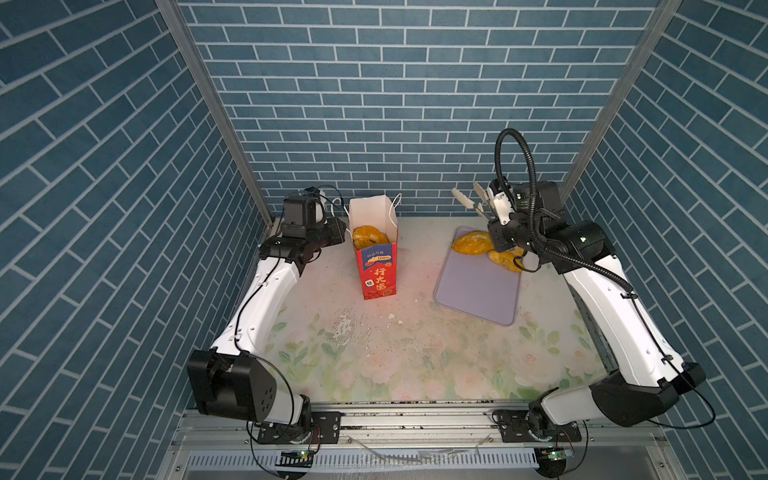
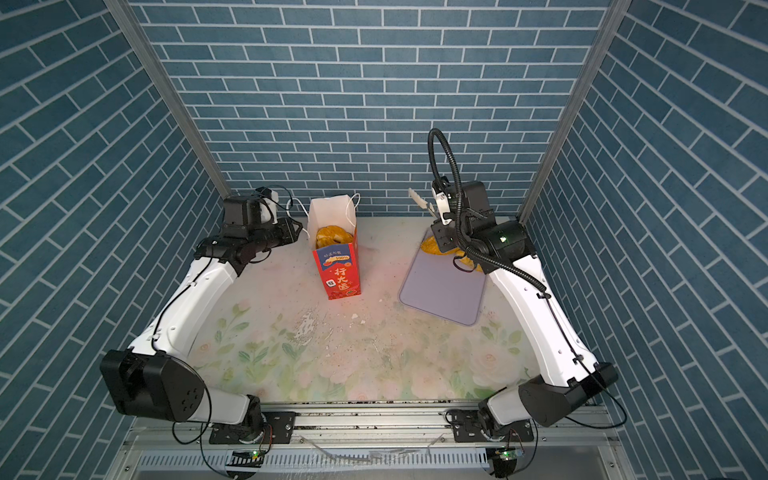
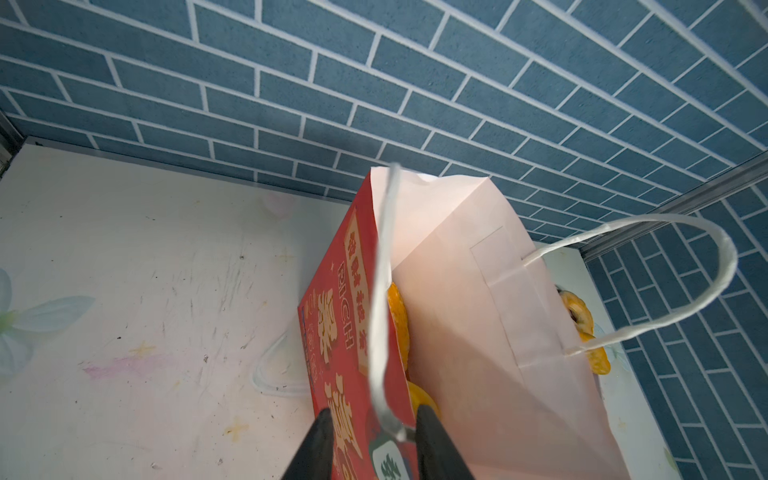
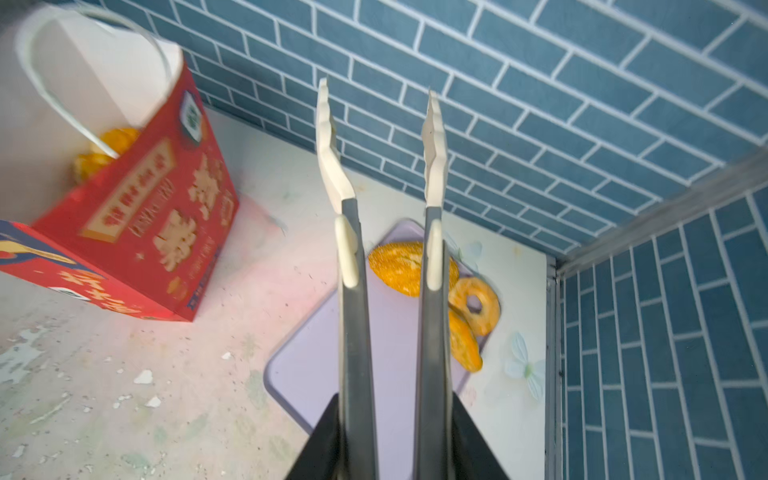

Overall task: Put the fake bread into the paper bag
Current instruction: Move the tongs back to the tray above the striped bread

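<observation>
Red paper bag [image 1: 378, 274] holds some bread [image 1: 370, 239]; a loaf [image 4: 395, 266] and two more pieces lie on the tray [image 4: 316, 374]. Right hand [image 4: 395, 440] clamps spread, empty tongs [image 4: 353, 332]; left hand [image 3: 378, 446] straddles the bag rim, grip unclear. Best next: centre tongs over loaf, squeeze gently.

Blue brick-pattern walls [image 1: 415, 104], worn floral tabletop [image 1: 415, 365], aluminium corner posts [image 1: 208, 95].

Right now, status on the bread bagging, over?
Left claw straddles paper bag rim, grip unclear. Right claw shut on tongs, tips empty. Some fake bread bagged, three pieces on tray. Nothing blocking the bag mouth.
</observation>
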Controlling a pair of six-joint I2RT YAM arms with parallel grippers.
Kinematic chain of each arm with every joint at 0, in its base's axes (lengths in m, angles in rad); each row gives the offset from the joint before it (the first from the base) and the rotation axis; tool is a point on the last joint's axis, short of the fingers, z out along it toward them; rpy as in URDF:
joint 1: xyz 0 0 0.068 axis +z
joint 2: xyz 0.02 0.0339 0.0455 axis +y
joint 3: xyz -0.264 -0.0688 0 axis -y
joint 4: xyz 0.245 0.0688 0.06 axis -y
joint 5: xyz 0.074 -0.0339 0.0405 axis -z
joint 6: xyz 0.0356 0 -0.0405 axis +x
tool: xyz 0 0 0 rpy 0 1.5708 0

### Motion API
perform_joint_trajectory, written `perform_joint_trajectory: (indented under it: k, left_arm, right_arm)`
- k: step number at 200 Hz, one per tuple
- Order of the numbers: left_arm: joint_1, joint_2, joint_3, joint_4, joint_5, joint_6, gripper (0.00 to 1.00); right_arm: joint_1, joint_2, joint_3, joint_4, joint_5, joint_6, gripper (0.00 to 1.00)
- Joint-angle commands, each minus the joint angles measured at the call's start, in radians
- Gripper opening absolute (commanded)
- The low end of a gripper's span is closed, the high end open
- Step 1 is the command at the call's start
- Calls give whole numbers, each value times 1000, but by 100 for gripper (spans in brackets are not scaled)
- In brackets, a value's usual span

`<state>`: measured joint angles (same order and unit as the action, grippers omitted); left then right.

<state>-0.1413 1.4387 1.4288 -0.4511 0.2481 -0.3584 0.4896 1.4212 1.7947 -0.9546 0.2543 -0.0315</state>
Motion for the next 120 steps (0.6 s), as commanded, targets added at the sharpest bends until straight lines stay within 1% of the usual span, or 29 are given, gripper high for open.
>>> perform_joint_trajectory:
  k: [1,61,90,120]
  left_arm:
    - [0,-29,-2,-4,16,15,37]
    - [0,-39,8,-32,23,32,43]
    - [0,-38,7,-35,26,33,45]
    - [0,-31,9,-35,27,33,46]
  right_arm:
    - [-47,-43,-85,60,-2,85,36]
    - [-166,-58,-299,88,-16,157,37]
    - [-223,-42,-363,108,-38,173,38]
    - [-270,-9,-392,120,-66,183,38]
